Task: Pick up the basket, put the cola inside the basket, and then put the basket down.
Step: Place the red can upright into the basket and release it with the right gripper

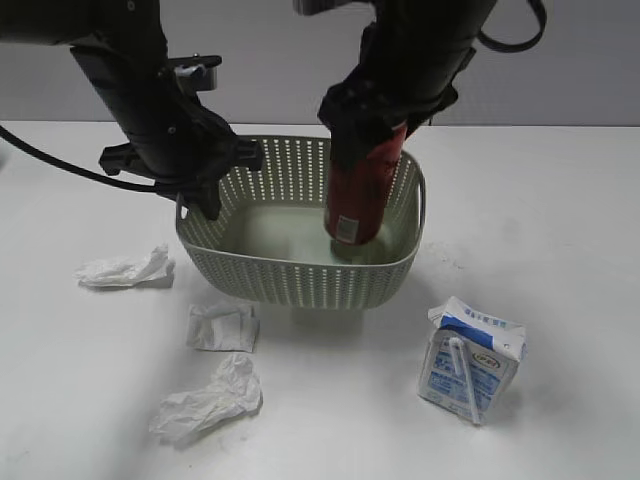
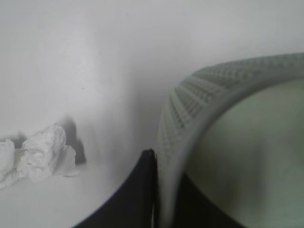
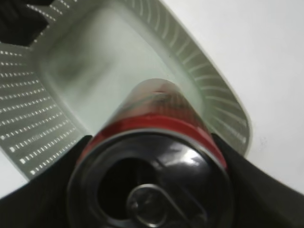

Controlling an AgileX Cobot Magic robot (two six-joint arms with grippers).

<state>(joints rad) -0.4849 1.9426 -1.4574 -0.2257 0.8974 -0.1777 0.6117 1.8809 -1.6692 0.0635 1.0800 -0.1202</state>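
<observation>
The pale green slotted basket [image 1: 290, 270] is on or just above the white table; I cannot tell which. My left gripper [image 1: 200, 195] is shut on the basket's left rim; the left wrist view shows the rim [image 2: 190, 114] pinched between its black fingers [image 2: 166, 190]. My right gripper [image 1: 372, 140] is shut on the red cola can [image 1: 358, 195] and holds it tilted inside the basket, its bottom near the basket floor. In the right wrist view the can's silver top [image 3: 152, 185] sits between the fingers, above the basket's floor [image 3: 95, 71].
A blue-and-white drink carton with a straw [image 1: 470, 362] stands at the front right. Crumpled white tissues lie at the left [image 1: 128, 268] and front left [image 1: 222, 328] [image 1: 205, 400]; one shows in the left wrist view [image 2: 38, 154].
</observation>
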